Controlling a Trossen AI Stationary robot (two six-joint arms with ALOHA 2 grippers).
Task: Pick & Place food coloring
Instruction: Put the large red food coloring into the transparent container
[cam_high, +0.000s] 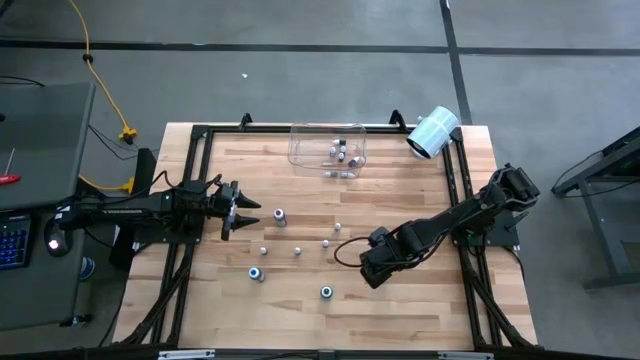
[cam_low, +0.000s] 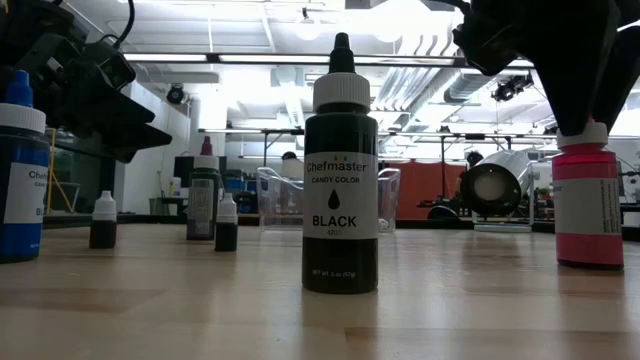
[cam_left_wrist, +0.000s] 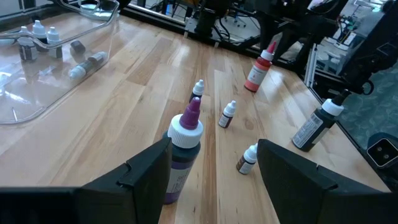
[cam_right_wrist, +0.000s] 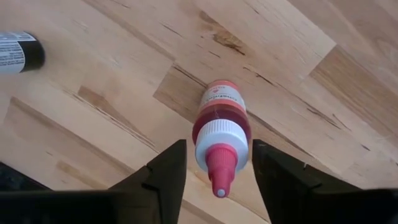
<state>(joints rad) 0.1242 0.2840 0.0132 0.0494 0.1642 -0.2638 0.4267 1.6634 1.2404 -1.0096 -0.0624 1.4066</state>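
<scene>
1. Low over the worktop, right of centre in the overhead frame, the right claw straddles a standing pink bottle of food coloring. Its fingers flank the cap with a sliver of daylight on each side, so nothing is pinched yet.

2. This looks like the pick step. The next move calls for the fingers to press onto the cap, then a straight lift and a carry to the clear bin at the frame's upper centre.

3. At the left edge of the overhead frame the left claw waits, fingers spread, a purple-capped bottle just ahead of it and held by nothing.

4. Counting from overhead: about seven bottles stand loose on the wood, including the large black one and a blue one seen from table height. Perhaps four or five more lie inside the bin, though they are too small to count surely.

5. One light-blue cylindrical container sits at the upper right corner.
</scene>
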